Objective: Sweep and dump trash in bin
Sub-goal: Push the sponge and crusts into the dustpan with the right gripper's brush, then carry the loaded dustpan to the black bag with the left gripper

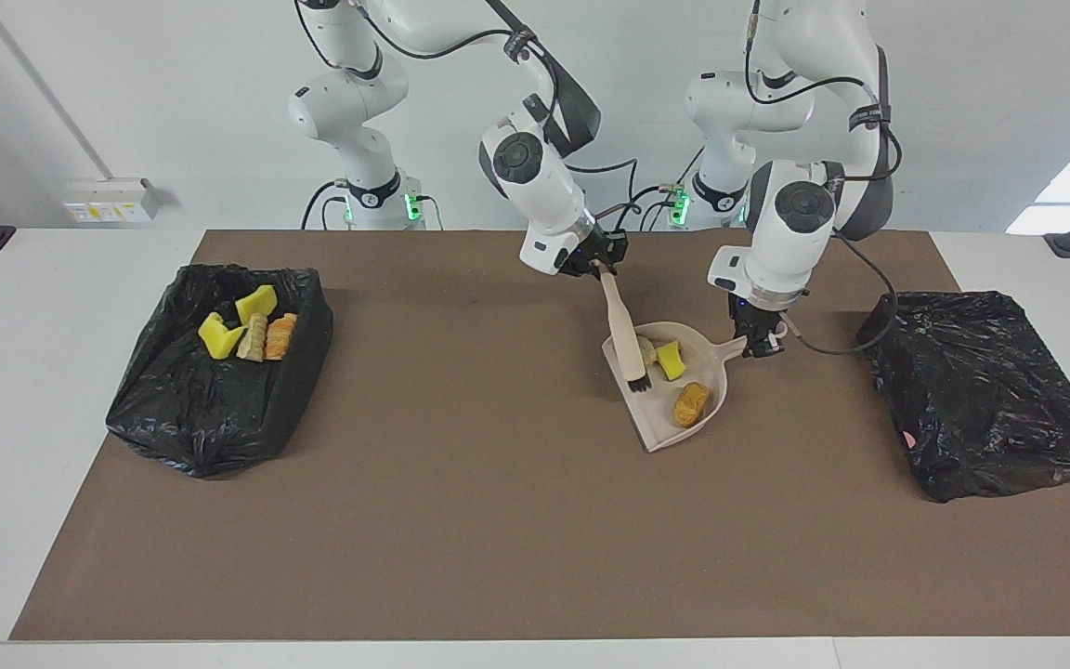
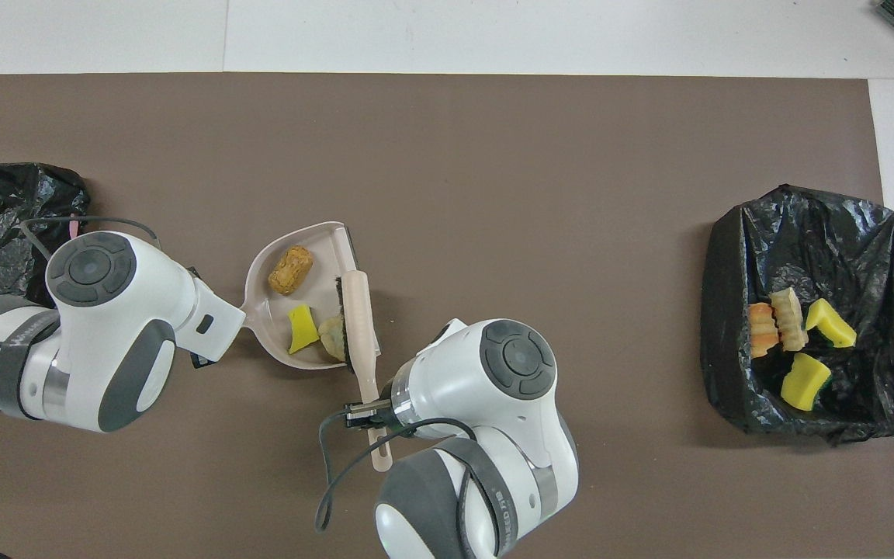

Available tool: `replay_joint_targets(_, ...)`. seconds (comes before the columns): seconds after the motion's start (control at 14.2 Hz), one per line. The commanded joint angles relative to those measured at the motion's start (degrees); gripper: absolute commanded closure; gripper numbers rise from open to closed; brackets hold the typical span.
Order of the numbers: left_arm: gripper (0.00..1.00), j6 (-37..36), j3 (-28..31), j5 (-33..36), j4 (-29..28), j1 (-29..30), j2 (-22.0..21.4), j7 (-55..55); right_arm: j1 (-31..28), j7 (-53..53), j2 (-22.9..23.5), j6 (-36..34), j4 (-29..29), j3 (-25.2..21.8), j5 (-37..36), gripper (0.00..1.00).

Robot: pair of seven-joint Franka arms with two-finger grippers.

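Sweeping done: three scraps of trash (image 1: 674,372) inside dustpan (image 1: 660,432) just below left gripper (image 1: 762,347) clamped on its handle, right gripper (image 1: 598,268) clamped on brush (image 1: 624,336); dumping into bin (image 1: 985,400) left.

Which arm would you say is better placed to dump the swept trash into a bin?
The left arm: its left gripper already holds the dustpan carrying three scraps, beside the black bin. The right gripper holds only the brush.
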Motion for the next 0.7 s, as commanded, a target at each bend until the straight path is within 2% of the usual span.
replay_joint_targets(0.0, 1.0, 1.6, -0.1, 0.4, -0.2, 2.6, -0.9, -2.5, -3.3, 0.5, -5.4, -8.4, -0.3, -0.6, -2.5, 1.0)
replay_joint_targets(0.21, 1.0, 1.3, -0.1, -3.8, 2.3, 5.3, -1.9, -3.2, -5.2, 4.7, -9.5, -16.0, -0.3, -0.5, -11.6, 1.0)
replay_joint_targets(0.35, 1.0, 0.6, 0.0, -5.3, 3.6, 5.6, -2.8, -5.6, -4.3, 12.9, -11.1, -17.7, -0.6, 0.3, -19.0, 1.0)
replay_joint_targets(0.49, 1.0, 0.2, 0.0, -5.9, 4.7, 5.9, -4.1, -10.0, -1.2, 19.4, -12.7, -17.4, -2.1, 0.5, -21.1, 1.0)
replay_joint_targets(0.63, 1.0, -2.2, 0.1, -9.4, 4.8, 5.9, -4.9, -13.7, 2.0, 24.9, -13.0, -16.5, -3.6, 0.5, -21.3, 1.0)
